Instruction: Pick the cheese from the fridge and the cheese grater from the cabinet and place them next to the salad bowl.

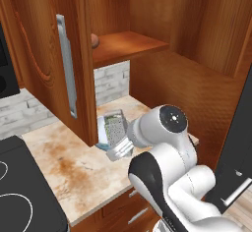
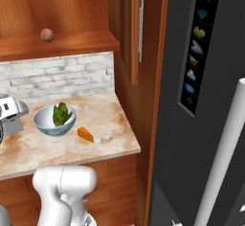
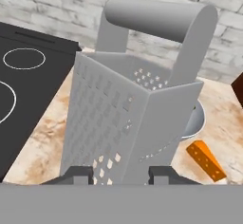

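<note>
The grey perforated metal grater with its broad top handle stands mid-frame in the hand view, grasped low between the two dark fingers above the desk, with the orange cheese and bowl at lower right behind it, stove at left

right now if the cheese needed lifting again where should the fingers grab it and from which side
Come from straight above and close on the two flat side faces of the cheese, across its thin width. It lies as a low wedge on the counter with its wider end toward the salad bowl, so gripping along its length would likely slip off the taper. The side away from the bowl looks free.
</note>
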